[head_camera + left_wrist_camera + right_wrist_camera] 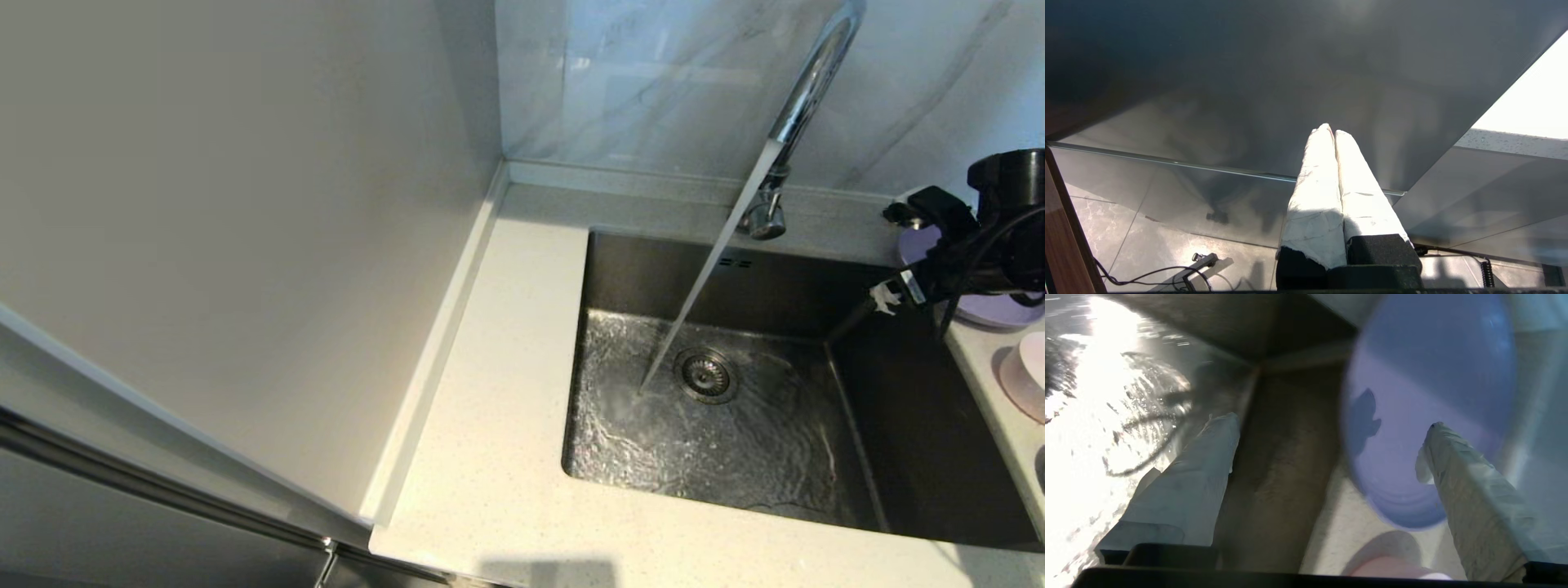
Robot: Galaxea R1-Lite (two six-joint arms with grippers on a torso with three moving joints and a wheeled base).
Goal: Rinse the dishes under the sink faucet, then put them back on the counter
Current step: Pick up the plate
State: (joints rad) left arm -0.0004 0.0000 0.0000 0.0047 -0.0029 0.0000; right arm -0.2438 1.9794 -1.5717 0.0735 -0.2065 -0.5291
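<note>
Wrapped in white tape, the two fingers (1188, 490) of the right gripper (1327, 422) stood wide apart with nothing between them, one over the steel sink basin (1274, 465) and the other over the lavender plate (1425, 396). From the head camera the right gripper (886, 298) showed at the right edge, its black body reaching in over the basin's right rim, a white-taped fingertip hanging just above the basin's back right corner.

That plate (992, 309) lay flat on the cream speckled counter (506, 457) at the back right, largely hidden behind the arm. It was round and shallow, with a low raised rim, and in the right wrist view it sat just beside the basin's edge, one finger's shadow falling across its face. Nearer the robot on the same strip of counter stood the pale pinkish-white bowl (1027, 374), cut off by the frame edge; its rim (1396, 571) also peeped in at the foot of the right wrist view.

Water ran in a slanting stream from the chrome gooseneck faucet (804, 90) down into the basin (735, 278), striking close to the round drain strainer (705, 376) and spreading in ripples across the floor.

Left gripper (1331, 130): parked away from the sink beneath a dark slanting panel, its taped fingers pressed together and holding nothing.
</note>
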